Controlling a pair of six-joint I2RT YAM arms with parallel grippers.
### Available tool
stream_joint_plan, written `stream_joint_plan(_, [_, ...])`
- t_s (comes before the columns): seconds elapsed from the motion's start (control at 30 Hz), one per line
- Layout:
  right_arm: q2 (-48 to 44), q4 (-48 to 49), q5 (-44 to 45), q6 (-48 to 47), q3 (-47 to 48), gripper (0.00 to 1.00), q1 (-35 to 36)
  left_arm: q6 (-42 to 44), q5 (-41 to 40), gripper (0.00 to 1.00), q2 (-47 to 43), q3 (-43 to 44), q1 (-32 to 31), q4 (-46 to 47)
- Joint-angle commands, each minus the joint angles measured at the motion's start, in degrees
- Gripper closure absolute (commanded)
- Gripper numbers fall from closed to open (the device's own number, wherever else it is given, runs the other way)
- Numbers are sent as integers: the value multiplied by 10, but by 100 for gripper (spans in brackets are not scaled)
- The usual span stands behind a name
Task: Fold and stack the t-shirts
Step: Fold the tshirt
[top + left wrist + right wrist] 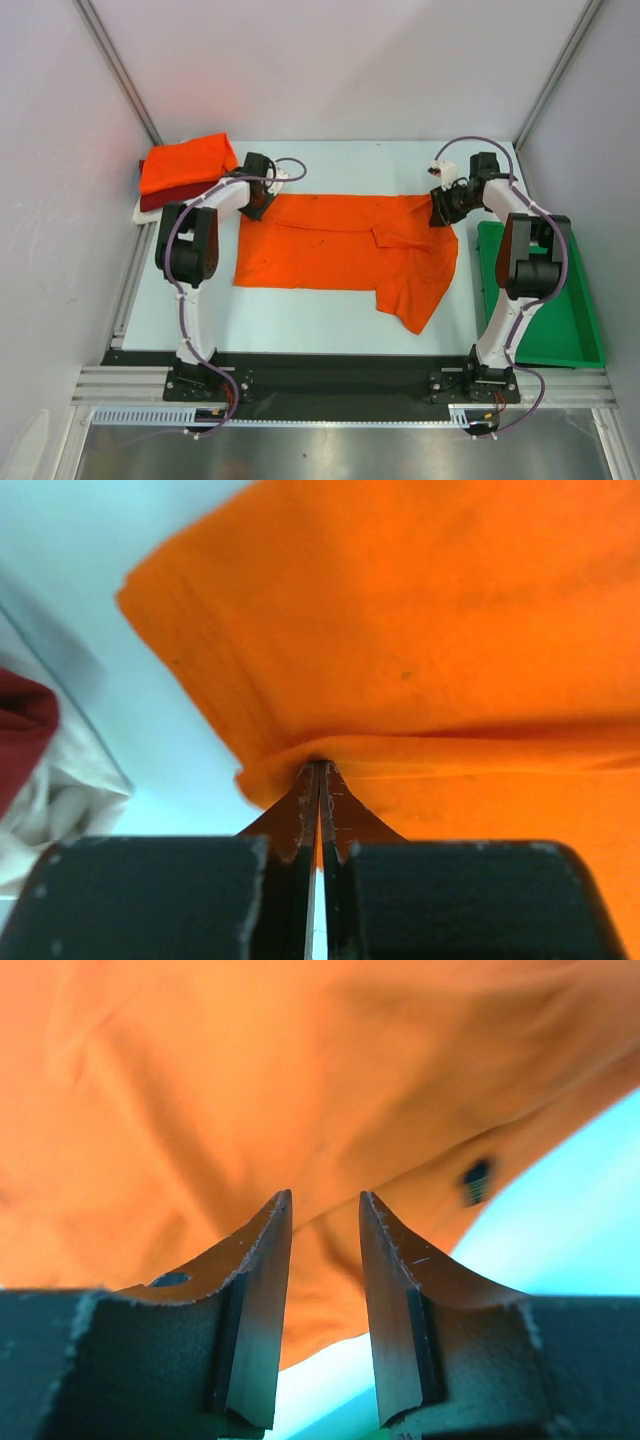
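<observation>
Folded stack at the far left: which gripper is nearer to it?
Left. The left gripper is just right of the folded stack, shut on the edge of the spread orange shirt; the right gripper is across the table at that shirt's opposite edge, jaws open.

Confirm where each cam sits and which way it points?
Top external: above and behind the bases, looking down at the table; left arm and right arm show whole, spread orange t-shirt between them.
Left wrist: on the left arm, looking along the left pincer, shut on the shirt's edge; only its fingers show.
Right wrist: on the right arm, looking past the open right pincer at the shirt; only fingers show.
Shared: all three see that shirt; top and left wrist also share the dark red t-shirt.
</observation>
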Motion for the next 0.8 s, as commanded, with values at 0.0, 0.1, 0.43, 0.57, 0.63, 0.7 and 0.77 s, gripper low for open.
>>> stream_joint_plan(0.0, [31, 46, 26, 27, 41, 62, -5, 16, -23, 97, 19, 55, 11, -12])
stream_joint_plan(0.1, [61, 58, 37, 35, 69, 62, -5, 19, -26, 97, 39, 83, 15, -18])
stream_joint_plan(0.43, [134, 93, 87, 49, 134, 62, -6, 13, -6, 98, 18, 57, 15, -41])
stream_joint_plan(0.57, [151, 106, 104, 51, 149, 69, -5, 9, -1, 98, -22, 4, 15, -38])
stream_joint_plan(0.63, [156, 110, 120, 48, 156, 71, -5, 9, -2, 98, -36, -31, 15, -30])
stream_joint_plan(0.7, [161, 111, 127, 44, 162, 71, -6, 8, -5, 98, -49, -58, 16, -24])
stream_joint_plan(0.77, [163, 117, 138, 45, 167, 70, -6, 8, -8, 98, -56, -71, 16, -22])
